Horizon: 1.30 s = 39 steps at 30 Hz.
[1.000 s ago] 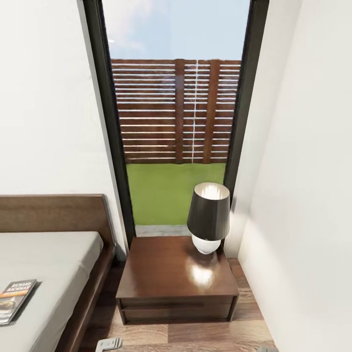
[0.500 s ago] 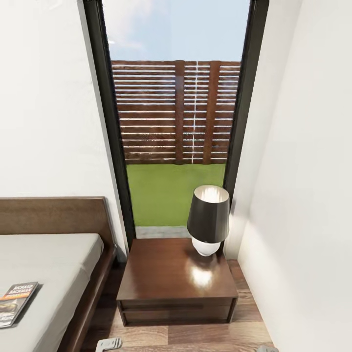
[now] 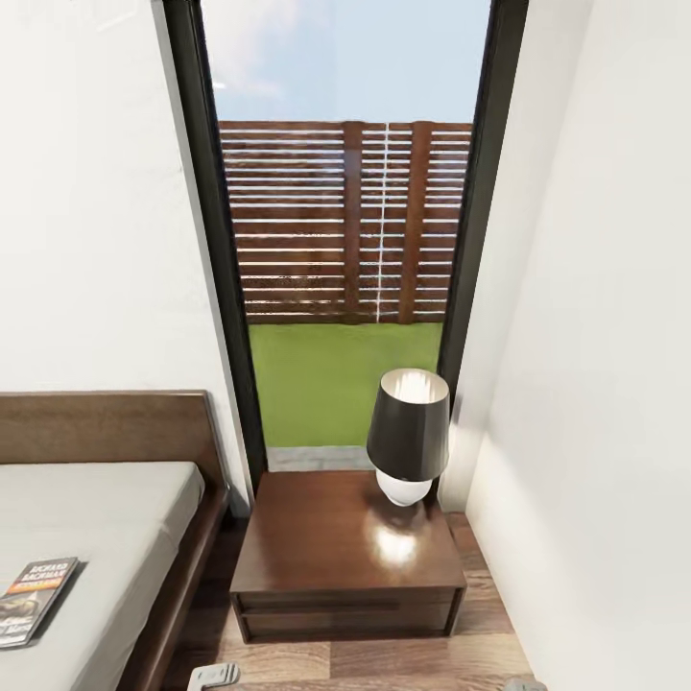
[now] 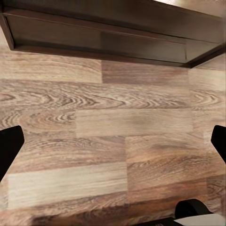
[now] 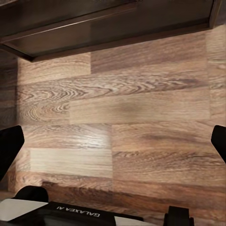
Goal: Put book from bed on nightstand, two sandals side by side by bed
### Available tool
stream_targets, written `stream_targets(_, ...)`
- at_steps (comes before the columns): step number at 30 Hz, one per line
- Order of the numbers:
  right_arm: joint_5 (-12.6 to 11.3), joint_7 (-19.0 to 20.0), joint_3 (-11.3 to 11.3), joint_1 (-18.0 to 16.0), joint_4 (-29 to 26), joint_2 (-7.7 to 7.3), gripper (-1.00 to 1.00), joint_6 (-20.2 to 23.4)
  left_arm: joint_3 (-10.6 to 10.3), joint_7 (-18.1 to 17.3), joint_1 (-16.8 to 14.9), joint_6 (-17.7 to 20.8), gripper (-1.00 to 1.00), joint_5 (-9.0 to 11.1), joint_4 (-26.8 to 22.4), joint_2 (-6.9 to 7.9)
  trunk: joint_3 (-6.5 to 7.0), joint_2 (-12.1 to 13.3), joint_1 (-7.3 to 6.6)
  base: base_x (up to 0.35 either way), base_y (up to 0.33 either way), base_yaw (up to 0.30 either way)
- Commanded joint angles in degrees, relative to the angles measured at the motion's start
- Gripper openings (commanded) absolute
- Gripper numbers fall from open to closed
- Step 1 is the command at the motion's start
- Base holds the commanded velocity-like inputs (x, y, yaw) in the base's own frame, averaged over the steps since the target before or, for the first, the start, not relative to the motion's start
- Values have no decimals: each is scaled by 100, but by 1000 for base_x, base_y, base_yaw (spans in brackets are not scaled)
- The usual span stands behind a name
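Both tools (image 4: 113, 143) (image 5: 113, 143) hang spread over floor, seemingly well apart from the book (image 3: 34, 600).

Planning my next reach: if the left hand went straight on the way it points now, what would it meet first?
Most likely the bare wood-plank floor in front of the nightstand; the left hand is open with nothing between its fingers. Depth is hard to judge.

The book (image 3: 34, 601) lies on the bed (image 3: 115, 537); a lamp (image 3: 408, 437) stands on the nightstand (image 3: 345, 557).
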Motion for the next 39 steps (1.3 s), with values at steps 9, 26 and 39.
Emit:
stream_targets(9,61,14,-45,-3,-2,0,100,-23,46,-12,-1,-27,100,-61,6,1,114,358,-198,0,0,0)
stream_targets(26,61,14,-45,-2,-1,-1,100,-23,46,-12,-1,-27,100,-61,6,1,360,1040,-572,0,0,0)
stream_targets(39,61,15,-45,-2,1,1,100,-23,46,-12,-2,-27,100,-61,6,1,593,1562,-857,0,0,0)
